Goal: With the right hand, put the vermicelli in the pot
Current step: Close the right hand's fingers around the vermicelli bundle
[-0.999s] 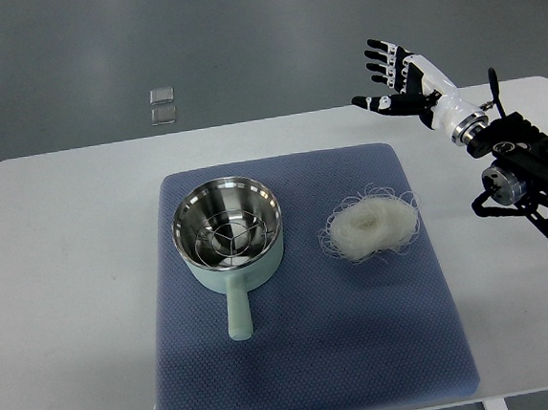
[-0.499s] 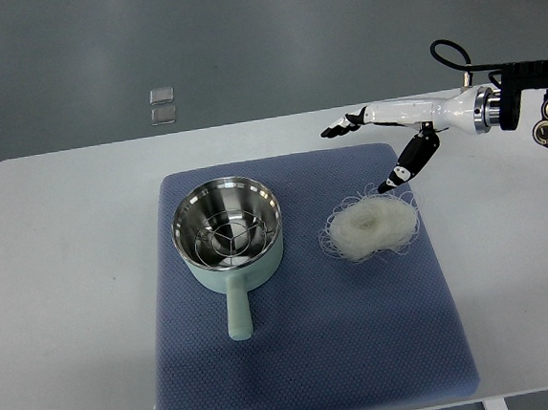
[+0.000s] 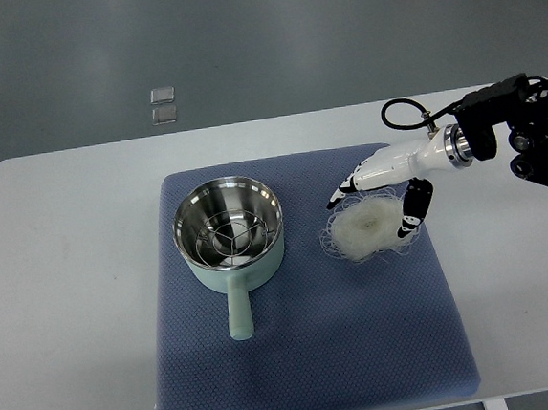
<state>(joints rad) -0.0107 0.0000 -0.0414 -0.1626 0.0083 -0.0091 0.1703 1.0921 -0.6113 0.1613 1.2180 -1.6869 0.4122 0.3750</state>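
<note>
A white nest of vermicelli (image 3: 368, 228) lies on the blue mat (image 3: 306, 356), right of centre. A pale green pot (image 3: 229, 236) with a steel inside and a wire rack stands to its left, handle pointing toward the near edge. My right hand (image 3: 371, 203) reaches in from the right and hovers over the vermicelli. Its fingers (image 3: 339, 197) spread past the nest's far left rim and the thumb (image 3: 412, 212) hangs at the right rim. The hand is open and holds nothing. Whether it touches the noodles I cannot tell. The left arm is out of view.
The mat lies on a white table (image 3: 62, 300). Two small clear squares (image 3: 162, 105) sit on the grey floor beyond the far edge. The right forearm and its black cable (image 3: 498, 128) cross above the table's right side.
The right hand has swung from high at the far right down and leftward, and now straddles the vermicelli with fingers and thumb on either side. Pot and vermicelli have not moved.
</note>
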